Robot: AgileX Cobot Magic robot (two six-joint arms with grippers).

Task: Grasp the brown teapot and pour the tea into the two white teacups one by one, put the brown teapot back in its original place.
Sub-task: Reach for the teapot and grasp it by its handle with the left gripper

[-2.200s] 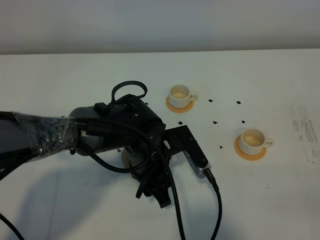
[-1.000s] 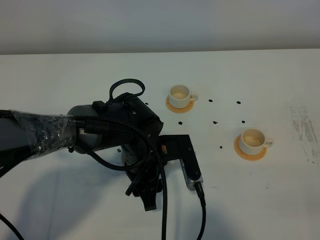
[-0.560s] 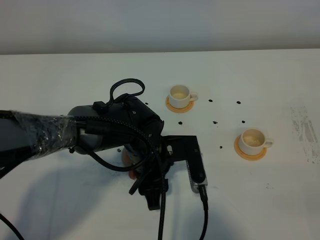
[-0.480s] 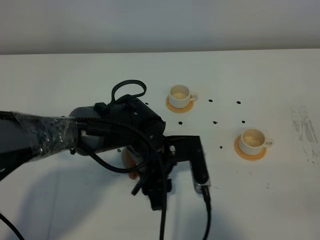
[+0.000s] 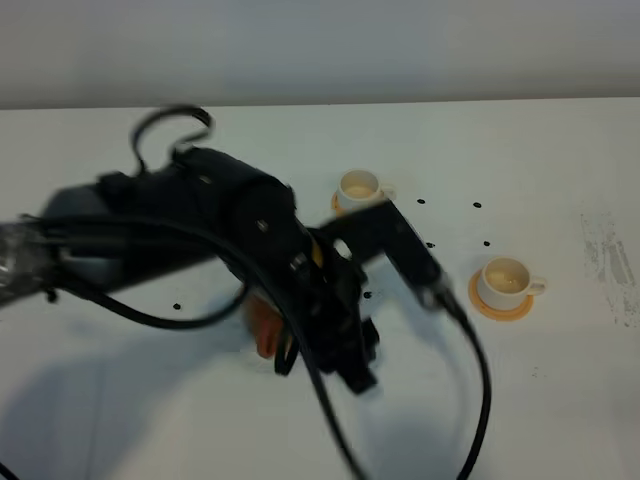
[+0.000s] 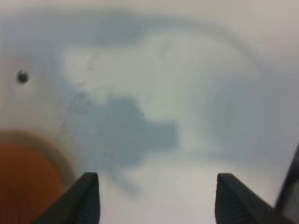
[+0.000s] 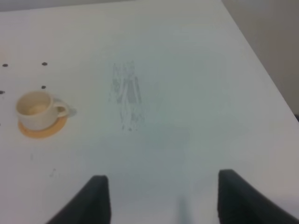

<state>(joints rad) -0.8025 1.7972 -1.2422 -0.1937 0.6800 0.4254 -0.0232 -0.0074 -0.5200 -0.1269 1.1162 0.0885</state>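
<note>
The brown teapot (image 5: 262,327) shows as a reddish-orange patch under my left arm (image 5: 250,225), which is blurred. In the left wrist view the teapot (image 6: 21,184) fills one corner, with the pale mat's rim (image 6: 60,156) around it. My left gripper (image 6: 157,177) is open over bare table beside the pot, with nothing between its fingers. One white teacup (image 5: 358,186) stands on its orange coaster at the back. The other teacup (image 5: 505,277) stands at the right and also appears in the right wrist view (image 7: 35,108). My right gripper (image 7: 163,176) is open and empty.
Small dark specks (image 5: 430,244) dot the white table (image 5: 560,160) between the cups. A grey scuff mark (image 7: 125,93) lies right of the right-hand cup. The left arm's cable (image 5: 478,370) loops over the table's front. The table's right edge (image 7: 261,70) is close.
The left arm has swung up and away from the teapot, blurring in motion. The pot now shows beside the arm. Both cups stay put.
</note>
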